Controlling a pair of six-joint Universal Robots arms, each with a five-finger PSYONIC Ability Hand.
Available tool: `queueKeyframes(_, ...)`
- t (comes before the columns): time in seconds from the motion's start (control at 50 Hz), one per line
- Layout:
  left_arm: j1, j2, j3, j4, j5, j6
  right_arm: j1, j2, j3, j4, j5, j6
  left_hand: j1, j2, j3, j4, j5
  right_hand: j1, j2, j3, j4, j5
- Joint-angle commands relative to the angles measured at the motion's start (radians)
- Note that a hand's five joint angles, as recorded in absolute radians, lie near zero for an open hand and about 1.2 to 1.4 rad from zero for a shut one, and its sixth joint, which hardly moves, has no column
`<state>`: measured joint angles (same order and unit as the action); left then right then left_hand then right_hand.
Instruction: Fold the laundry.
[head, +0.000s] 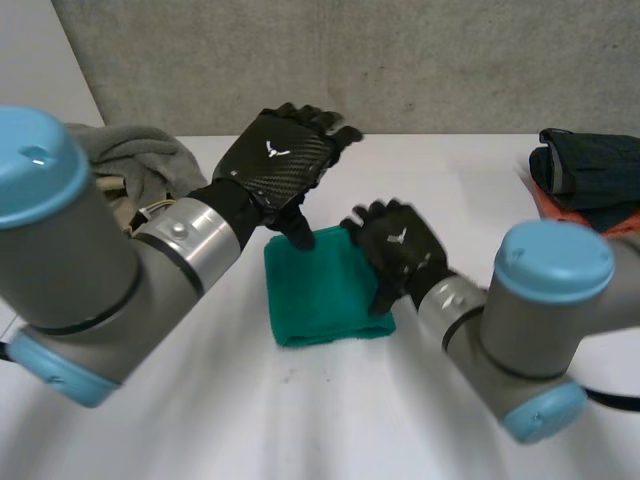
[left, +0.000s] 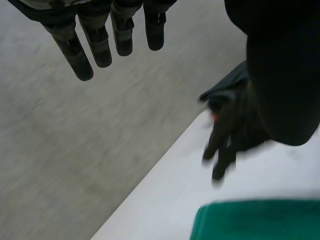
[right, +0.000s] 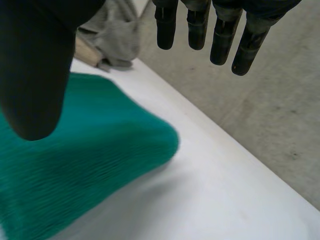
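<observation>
A green cloth (head: 320, 290) lies folded into a small rectangle in the middle of the white table (head: 300, 420). My left hand (head: 275, 160) hangs open above its far left corner, fingers straight and thumb pointing down at the cloth's far edge. My right hand (head: 400, 245) is open over the cloth's right edge. In the left wrist view the left hand (left: 100, 47) holds nothing, and the green cloth (left: 260, 220) and the right hand (left: 230, 125) lie beyond its thumb. In the right wrist view the right hand (right: 200, 32) is spread, empty, above the green cloth (right: 75, 165).
A grey cloth pile (head: 135, 155) sits at the table's far left, also seen beyond the green cloth in the right wrist view (right: 115, 35). Dark folded clothes (head: 590, 175) rest on something orange (head: 560, 208) at the far right. A grey wall stands behind the table.
</observation>
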<state>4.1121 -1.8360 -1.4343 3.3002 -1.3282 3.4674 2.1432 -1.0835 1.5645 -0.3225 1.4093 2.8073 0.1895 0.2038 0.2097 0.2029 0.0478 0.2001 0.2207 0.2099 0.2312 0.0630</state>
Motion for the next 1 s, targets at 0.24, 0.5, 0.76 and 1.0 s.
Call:
queueKeyframes(0.24,0.091,0.053,-0.028,-0.048,0.268,-0.114,0.052,0.29,-0.168,-0.044,-0.006,-0.111,0.018,0.004,-0.002,0.005,-0.015,0.166,0.146,0.156,0.135,0.129)
queueKeyframes(0.5,0.096,0.058,-0.029,-0.048,0.267,-0.116,0.052,0.335,-0.268,-0.044,-0.029,-0.1,0.018,0.004,-0.002,0.005,-0.015,0.587,0.566,0.577,0.555,0.549)
queueKeyframes(0.76,0.096,0.058,-0.032,-0.047,0.268,-0.114,0.052,0.399,-0.353,-0.041,-0.053,-0.1,0.018,0.004,-0.002,0.005,-0.015,0.779,0.759,0.769,0.748,0.742)
queueKeyframes(1.0,0.116,0.063,-0.025,-0.047,0.267,-0.116,-0.02,0.382,-0.501,-0.055,-0.062,-0.104,0.018,0.004,-0.002,0.005,-0.015,1.196,1.176,1.186,1.165,1.159)
